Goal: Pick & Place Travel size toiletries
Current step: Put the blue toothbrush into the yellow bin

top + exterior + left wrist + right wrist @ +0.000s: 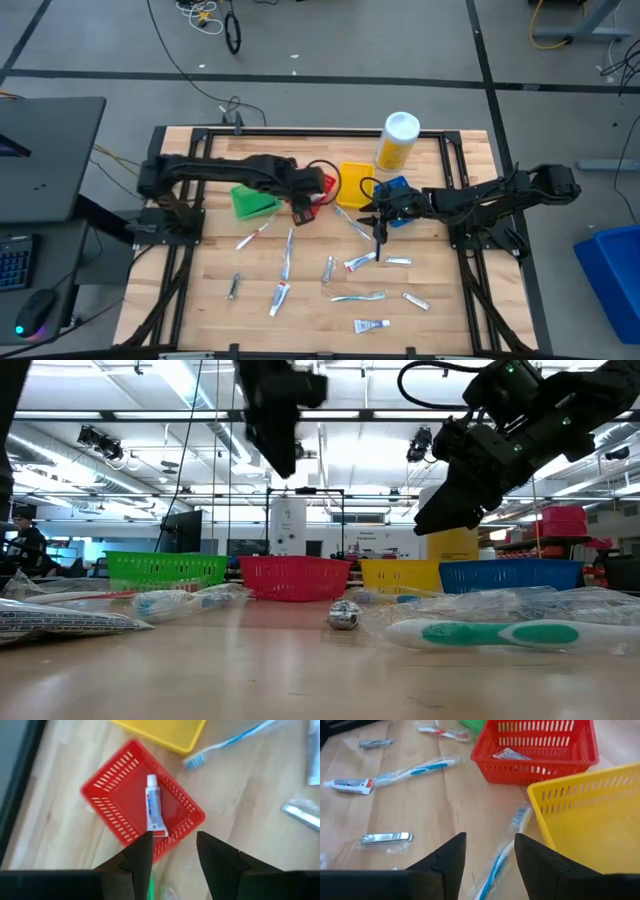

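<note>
Several travel toiletries lie loose on the wooden table: a toothpaste tube (281, 296), a wrapped toothbrush (358, 297) and a nail clipper (233, 287) among them. One white toothpaste tube (155, 806) lies flat on the floor of the red bin (107, 782). My left gripper (172, 851) hangs open above the near edge of that bin (327, 185). My right gripper (490, 849) is open and raised above the table beside the yellow bin (590, 815). A blue toothbrush (502, 857) lies on the table below its fingers.
Green bin (252, 200), yellow bin (352, 182) and blue bin (397, 190) stand in a row with the red one toward the far side of the table. A tall yellow bottle (398, 140) stands at the far edge. Nail clippers (385, 838) and a toothpaste tube (349, 785) lie nearby.
</note>
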`<state>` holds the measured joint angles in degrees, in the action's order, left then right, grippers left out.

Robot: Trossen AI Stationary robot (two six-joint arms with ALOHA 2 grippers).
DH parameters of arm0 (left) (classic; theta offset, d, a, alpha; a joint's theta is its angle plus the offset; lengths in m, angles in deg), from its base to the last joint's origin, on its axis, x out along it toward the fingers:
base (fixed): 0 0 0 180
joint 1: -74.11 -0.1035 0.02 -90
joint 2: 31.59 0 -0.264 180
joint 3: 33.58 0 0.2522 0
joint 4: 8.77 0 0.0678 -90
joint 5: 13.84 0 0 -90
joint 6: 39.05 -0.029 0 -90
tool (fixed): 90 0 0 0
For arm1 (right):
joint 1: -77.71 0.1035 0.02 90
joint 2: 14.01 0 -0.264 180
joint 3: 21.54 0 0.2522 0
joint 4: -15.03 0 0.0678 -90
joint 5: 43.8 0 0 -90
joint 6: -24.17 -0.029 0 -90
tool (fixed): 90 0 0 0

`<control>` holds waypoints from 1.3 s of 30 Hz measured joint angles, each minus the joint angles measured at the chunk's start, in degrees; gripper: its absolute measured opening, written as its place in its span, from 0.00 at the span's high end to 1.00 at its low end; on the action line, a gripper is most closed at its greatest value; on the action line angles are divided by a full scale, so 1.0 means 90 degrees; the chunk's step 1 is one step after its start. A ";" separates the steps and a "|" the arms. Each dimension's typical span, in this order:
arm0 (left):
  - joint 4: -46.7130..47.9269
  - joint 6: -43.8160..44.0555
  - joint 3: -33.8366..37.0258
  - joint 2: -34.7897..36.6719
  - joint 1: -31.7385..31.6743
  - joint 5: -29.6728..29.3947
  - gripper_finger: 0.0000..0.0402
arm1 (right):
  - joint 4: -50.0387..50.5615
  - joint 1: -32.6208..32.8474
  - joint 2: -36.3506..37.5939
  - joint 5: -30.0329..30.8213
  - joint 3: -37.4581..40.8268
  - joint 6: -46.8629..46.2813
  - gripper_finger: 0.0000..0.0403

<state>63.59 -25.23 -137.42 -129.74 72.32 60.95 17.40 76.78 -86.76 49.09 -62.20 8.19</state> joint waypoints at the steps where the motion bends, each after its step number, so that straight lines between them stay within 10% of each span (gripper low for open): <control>1: -0.0017 0.0082 0.0090 0.0204 0.0066 -0.0111 0.60 | 0.0054 0.0000 0.0000 -0.0002 0.0000 -0.0088 0.56; 10: -0.1111 0.0592 0.2052 0.2106 0.0568 -0.0843 0.60 | 0.0347 0.0326 0.0000 -0.0002 0.0000 -0.0523 0.59; 21: -0.5336 -0.0079 0.5100 0.3222 0.1019 -0.0510 0.60 | 0.0099 0.0636 -0.0050 0.0112 -0.0005 -0.0679 0.62; 39: -0.6440 -0.0462 0.5362 0.3191 0.1019 -0.0855 0.60 | 0.3143 0.0879 -0.2609 0.1017 -0.2347 -0.1387 0.62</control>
<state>5.63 -29.39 -89.17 -101.02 81.49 53.25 45.69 84.70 -110.24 58.24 -83.32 -4.29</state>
